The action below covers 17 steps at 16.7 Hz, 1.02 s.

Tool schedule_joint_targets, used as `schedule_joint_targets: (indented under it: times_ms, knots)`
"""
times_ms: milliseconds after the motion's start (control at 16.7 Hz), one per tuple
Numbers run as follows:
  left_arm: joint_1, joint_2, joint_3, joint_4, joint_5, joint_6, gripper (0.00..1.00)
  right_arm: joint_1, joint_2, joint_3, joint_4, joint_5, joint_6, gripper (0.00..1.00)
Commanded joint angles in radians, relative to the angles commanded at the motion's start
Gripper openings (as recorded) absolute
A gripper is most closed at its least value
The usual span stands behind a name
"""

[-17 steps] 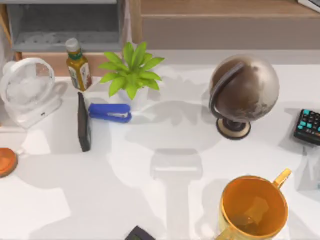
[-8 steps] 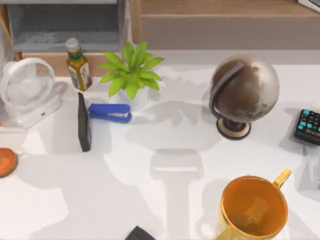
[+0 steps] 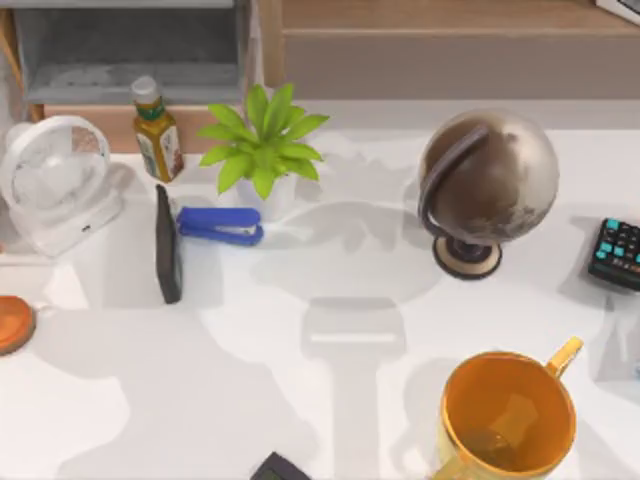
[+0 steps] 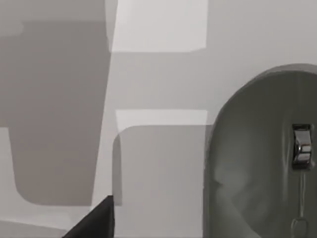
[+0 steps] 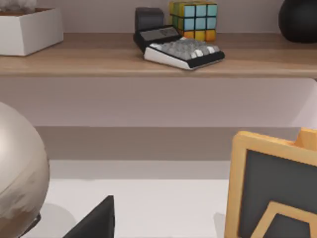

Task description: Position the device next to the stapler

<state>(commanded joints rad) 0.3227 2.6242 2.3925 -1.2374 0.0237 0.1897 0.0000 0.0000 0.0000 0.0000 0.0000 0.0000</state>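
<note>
1. The small bright blue stapler [image 3: 221, 225] lies in the upper left of the top view, long axis left to right, just below the leafy green plant in a white pot [image 3: 262, 145]
2. The thin black slab device [image 3: 168, 245] stands on edge just beside the stapler's left end, long axis top to bottom; touching or apart, I cannot tell
3. Both lie in the frame's left half, so my left arm is judged nearer
4. Placement looks done
5. Left gripper [image 4: 96, 220] and right gripper [image 5: 96, 218] each show as a dark wedge; clenched or released, I cannot tell
</note>
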Motion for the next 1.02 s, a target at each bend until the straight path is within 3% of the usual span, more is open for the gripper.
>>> schedule_joint_targets:
  times_ms: [780, 1020]
  knots:
    - [0.0, 0.0, 0.0, 0.0, 0.0, 0.0, 0.02, 0.0, 0.0, 0.0, 0.0, 0.0, 0.0, 1.0]
    - [0.0, 0.0, 0.0, 0.0, 0.0, 0.0, 0.0, 0.0, 0.0, 0.0, 0.0, 0.0, 0.0, 1.0]
